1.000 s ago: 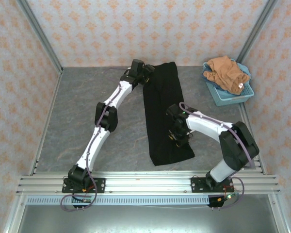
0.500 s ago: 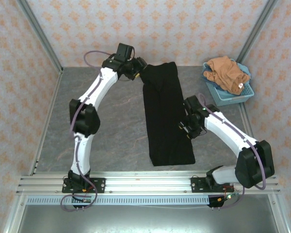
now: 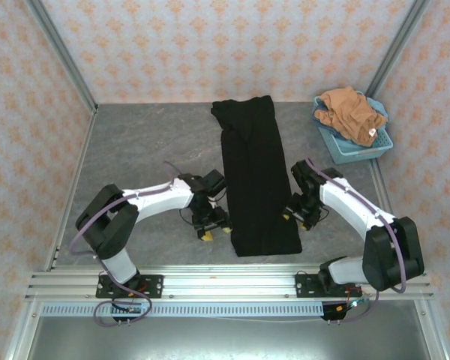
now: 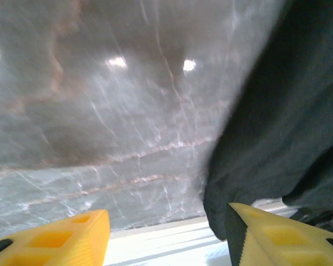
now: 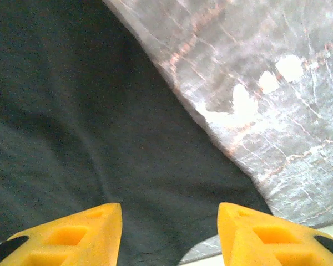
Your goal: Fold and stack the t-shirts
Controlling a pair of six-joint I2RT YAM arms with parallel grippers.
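The black t-shirt lies as a long narrow strip down the middle of the grey table, plain side up. My left gripper is low beside its near left edge. In the left wrist view it is open, with the black cloth by its right finger and nothing between the fingers. My right gripper is at the strip's near right edge. It is open just above the black cloth. The orange-brown t-shirt lies crumpled in the basket.
The light-blue basket stands at the far right corner. Patterned walls close in the table on three sides, and a metal rail runs along the near edge. Bare marble lies left of the black strip.
My left arm has swung from the strip's far end back to its near left edge. My right gripper has shifted from over the cloth to its right edge.
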